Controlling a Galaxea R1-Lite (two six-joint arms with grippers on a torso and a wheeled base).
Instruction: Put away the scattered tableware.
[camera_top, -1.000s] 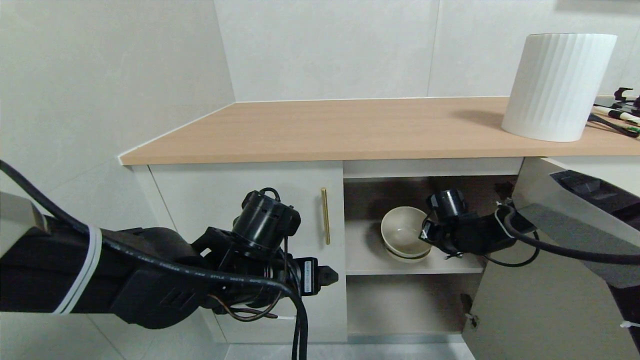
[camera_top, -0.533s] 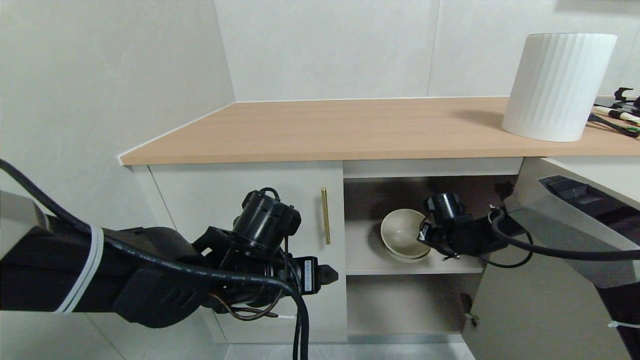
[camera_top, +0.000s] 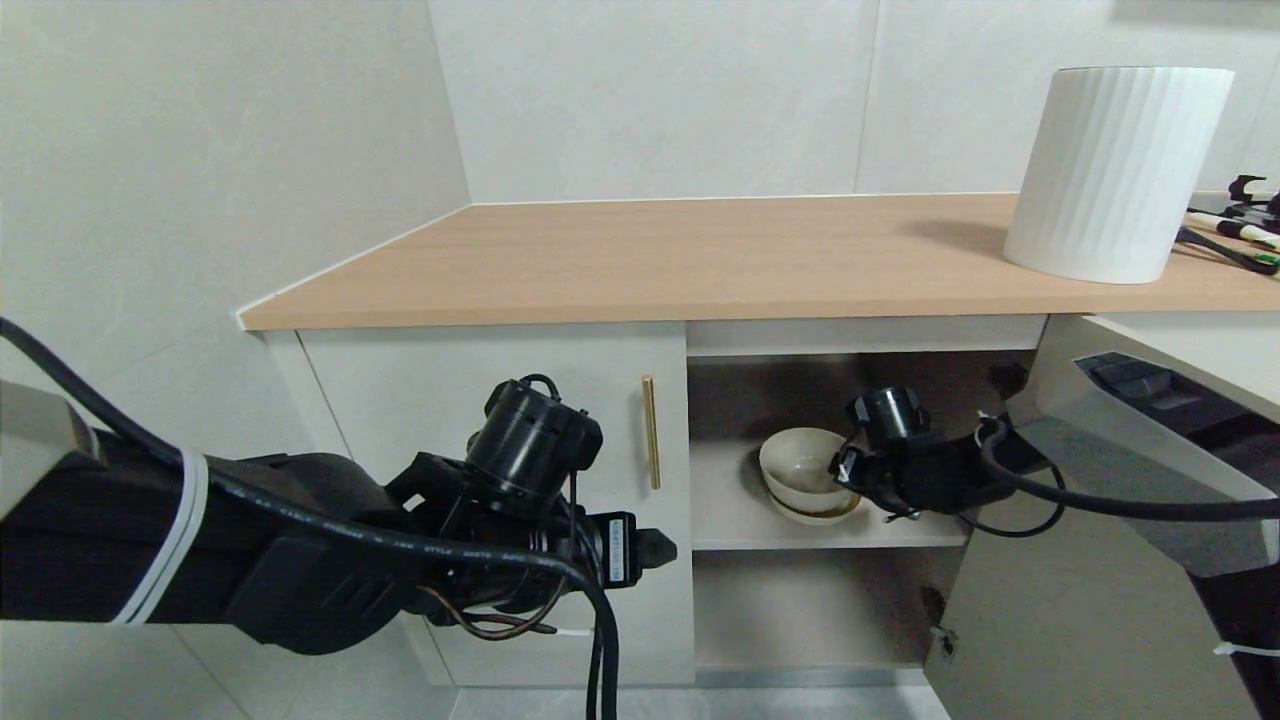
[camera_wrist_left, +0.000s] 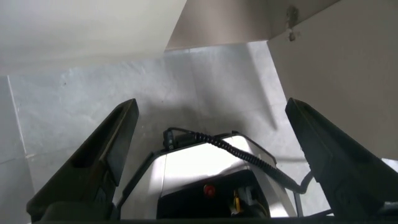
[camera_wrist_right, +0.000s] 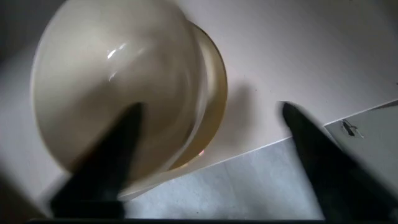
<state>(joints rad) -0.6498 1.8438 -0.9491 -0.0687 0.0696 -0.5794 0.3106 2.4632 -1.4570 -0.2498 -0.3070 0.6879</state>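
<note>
The right gripper (camera_wrist_right: 209, 109) is inside the cupboard with its fingers spread wide. One crosses in front of the bowl (camera_wrist_right: 118, 93), and nothing is clamped. In the last second the bowl has tipped from facing outward to sitting nearly level, nested in a second bowl (camera_top: 812, 514) on the shelf (camera_top: 725, 520). That reads as placed and let go, so backing the arm out looks next. The left gripper (camera_wrist_left: 211, 109) hangs spread and empty before the shut door (camera_top: 450, 390).
</note>
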